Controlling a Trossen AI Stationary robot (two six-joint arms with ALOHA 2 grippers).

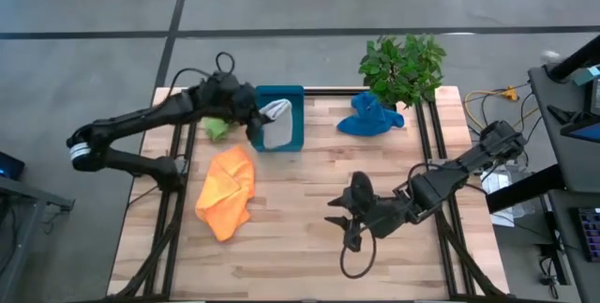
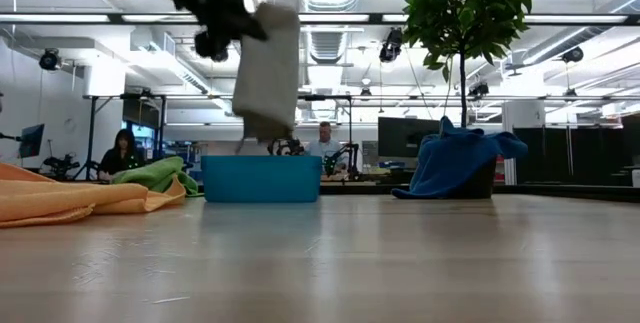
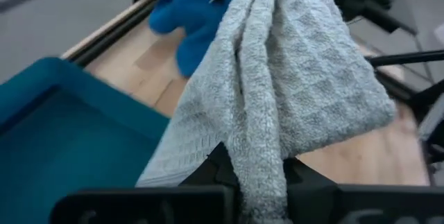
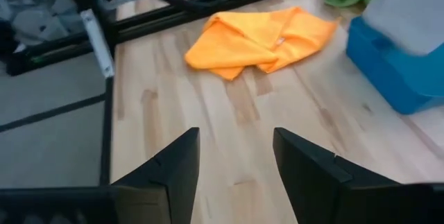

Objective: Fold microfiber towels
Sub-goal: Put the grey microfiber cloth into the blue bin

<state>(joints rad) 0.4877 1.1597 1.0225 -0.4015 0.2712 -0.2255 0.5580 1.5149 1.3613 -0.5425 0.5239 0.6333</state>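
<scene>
My left gripper (image 1: 257,115) is shut on the grey towel (image 2: 268,68), which hangs over the teal tray (image 1: 294,115) at the table's far side. The lime green towel (image 1: 216,127) lies bunched on the table just left of the tray. The orange towel (image 1: 227,190) lies crumpled at left centre. The blue towel (image 1: 370,115) sits heaped at the far right. My right gripper (image 4: 236,154) hovers open over bare table right of centre (image 1: 347,220), with nothing between its fingers. My left gripper pinches a bunched, folded part of the grey towel (image 3: 258,156) between its two fingers, several layers thick. The fingers slant down from the table's left. The towel hangs below them as a folded slab, its lower end (image 2: 262,128) clear above the tray.
A potted plant (image 1: 403,64) stands at the far right edge behind the blue towel. Black rails (image 1: 427,143) run along the table's sides. Bare wood lies in the middle and near part of the table (image 1: 300,200). People sit at desks (image 2: 322,148) beyond the table.
</scene>
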